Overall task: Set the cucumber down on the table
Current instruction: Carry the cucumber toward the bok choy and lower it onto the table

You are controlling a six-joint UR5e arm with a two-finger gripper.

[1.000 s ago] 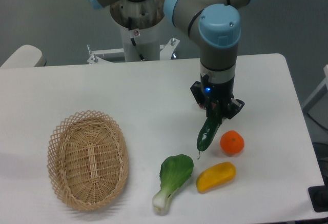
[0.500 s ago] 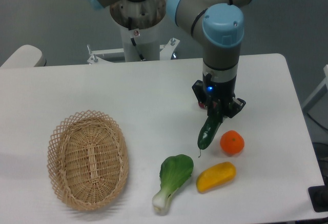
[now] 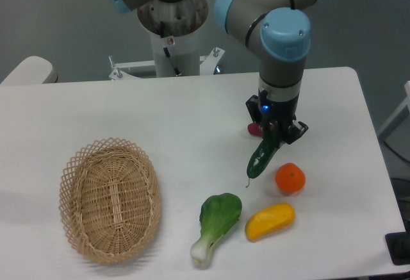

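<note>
White and smooth, the surface [image 3: 192,120] fills most of my view, with a grey wall behind it and the arm's base at the back edge. On my far left sits the oval wicker basket [image 3: 110,199], lying flat near the front. Moving right, I see the bok choy [image 3: 216,225] with its white base pointing toward the front edge, and just beside it the yellow fruit [image 3: 270,221]. Above those hangs the cucumber [image 3: 262,156], tilted, its upper end pinched in the fingers [image 3: 274,132] and its thin stem tail in the air, well above the surface. Something small and reddish [image 3: 254,129] peeks out behind the fingers, mostly hidden. Right of the cucumber's lower end, near but apart, rests the orange [image 3: 290,178].
</note>
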